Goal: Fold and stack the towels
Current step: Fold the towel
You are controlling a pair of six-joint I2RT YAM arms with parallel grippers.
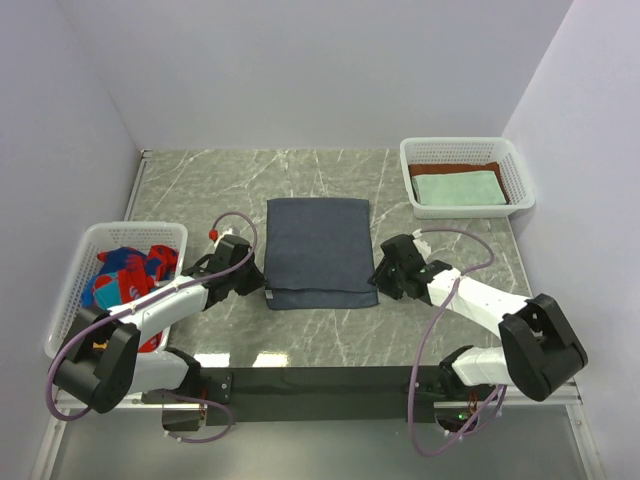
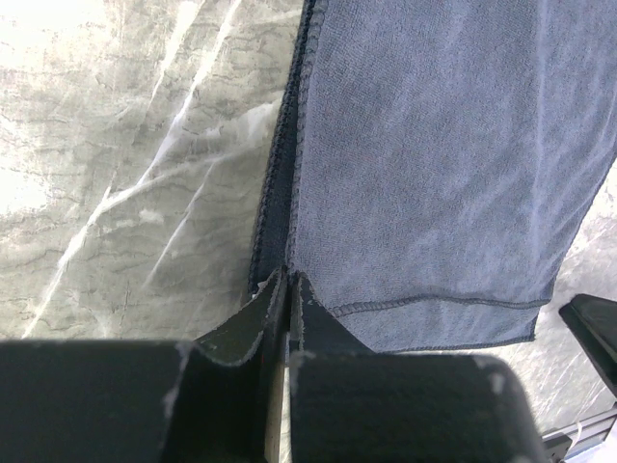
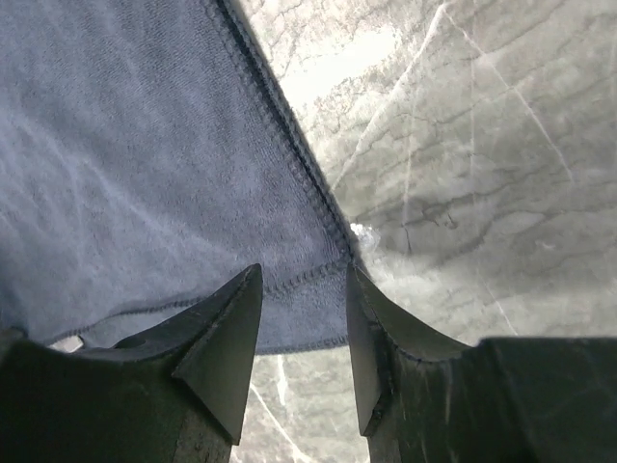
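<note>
Beside the towel (image 1: 320, 250), the left arm (image 1: 175, 295) stretches low.

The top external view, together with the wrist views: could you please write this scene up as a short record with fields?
surface: marble table
centre: slate-blue towel, folded and lying flat
left hand: shut on the slate-blue towel's near left corner
right hand: open, jaws either side of the near right corner
right basket: mint-green towel on top of a rust-brown towel
left basket: red and blue patterned towels, bunched
</note>
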